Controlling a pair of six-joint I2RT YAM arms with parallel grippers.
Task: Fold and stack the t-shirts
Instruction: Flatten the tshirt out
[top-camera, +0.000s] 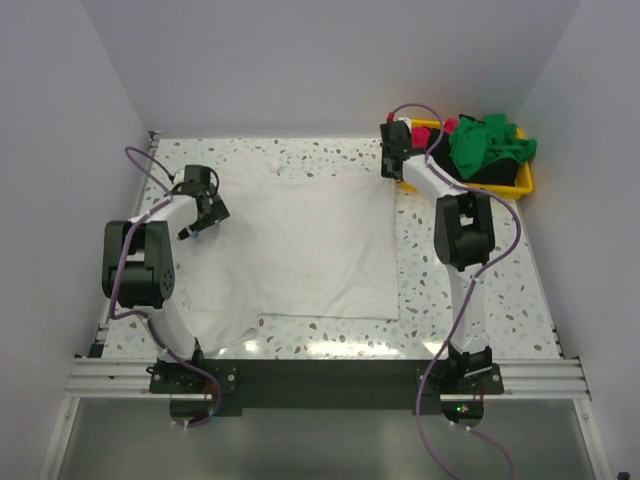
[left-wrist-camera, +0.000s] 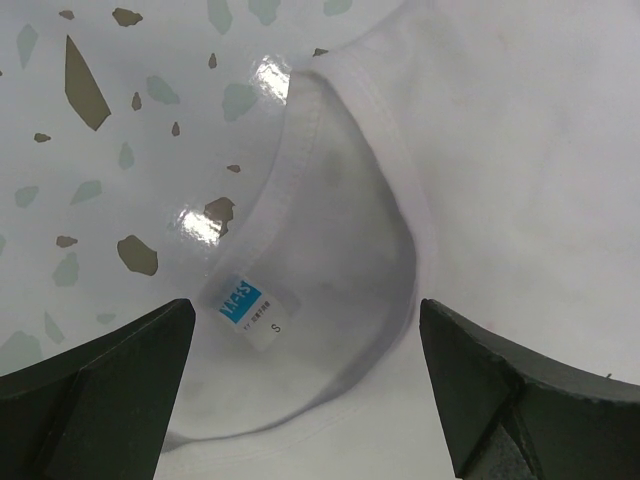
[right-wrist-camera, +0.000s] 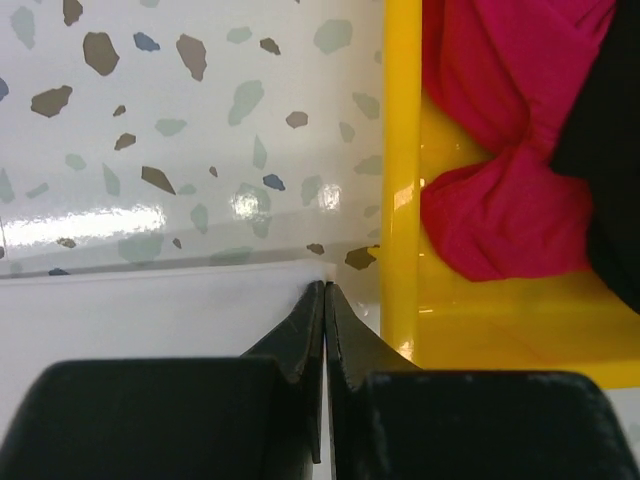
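A large white t-shirt (top-camera: 300, 250) lies spread flat on the speckled table. My left gripper (top-camera: 197, 222) hovers open over its collar (left-wrist-camera: 290, 170). The size label (left-wrist-camera: 248, 308) shows between the wide-apart fingers of this gripper (left-wrist-camera: 307, 310), which hold nothing. My right gripper (top-camera: 392, 170) is down at the shirt's far right corner, beside the bin. Its jaws (right-wrist-camera: 325, 290) are pressed together right on the corner edge of the white cloth (right-wrist-camera: 150, 310). The green t-shirt (top-camera: 485, 145), magenta t-shirt (right-wrist-camera: 500, 220) and black t-shirt (right-wrist-camera: 610, 150) lie bunched in the bin.
A yellow plastic bin (top-camera: 525, 185) stands at the back right, and its wall (right-wrist-camera: 400, 150) is just right of my right fingers. Grey walls close in the table on three sides. Bare speckled tabletop (top-camera: 480, 300) lies right of the shirt.
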